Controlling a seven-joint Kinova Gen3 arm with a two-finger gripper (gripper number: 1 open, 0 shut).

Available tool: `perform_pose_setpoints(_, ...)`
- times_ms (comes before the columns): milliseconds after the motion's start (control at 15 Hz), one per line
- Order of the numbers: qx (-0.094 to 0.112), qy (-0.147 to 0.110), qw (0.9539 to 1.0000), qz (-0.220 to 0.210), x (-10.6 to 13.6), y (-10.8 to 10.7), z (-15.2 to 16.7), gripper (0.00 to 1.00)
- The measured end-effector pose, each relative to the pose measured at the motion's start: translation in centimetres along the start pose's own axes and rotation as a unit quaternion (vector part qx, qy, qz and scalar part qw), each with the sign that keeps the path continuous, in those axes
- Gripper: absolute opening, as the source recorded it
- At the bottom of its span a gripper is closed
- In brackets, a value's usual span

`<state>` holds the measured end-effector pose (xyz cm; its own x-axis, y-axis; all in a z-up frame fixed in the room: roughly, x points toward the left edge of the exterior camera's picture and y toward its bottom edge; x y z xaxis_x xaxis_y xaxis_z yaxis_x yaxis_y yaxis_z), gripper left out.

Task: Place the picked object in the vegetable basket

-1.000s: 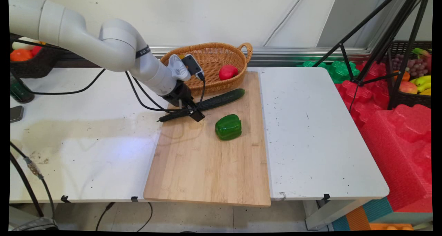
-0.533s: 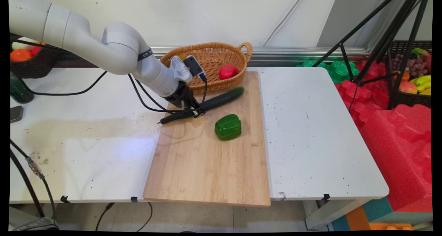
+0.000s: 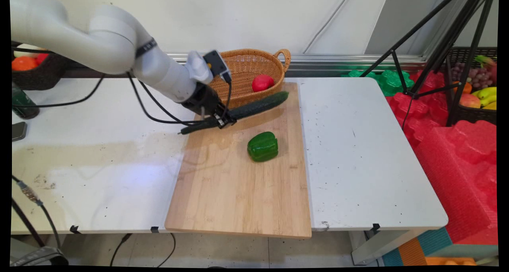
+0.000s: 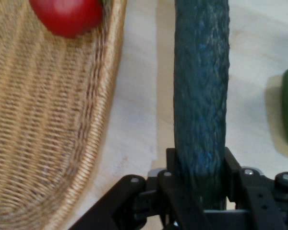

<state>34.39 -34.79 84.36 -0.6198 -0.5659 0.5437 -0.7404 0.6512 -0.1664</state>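
The cucumber hangs tilted above the cutting board, clamped left of its middle by the gripper, fingers closed on it. Long, stiff and waxy-looking, it would likely balance better held at its middle. Nearby: wicker basket with a red fruit, green pepper.

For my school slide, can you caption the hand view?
Gripper shut on cucumber, beside wicker basket holding a red fruit.
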Motion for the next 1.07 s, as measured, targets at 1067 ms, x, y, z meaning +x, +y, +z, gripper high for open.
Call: perform_pose_setpoints(1067,0.100,0.027,0.9793,0.174,6.6,-7.5,-10.4,0.00)
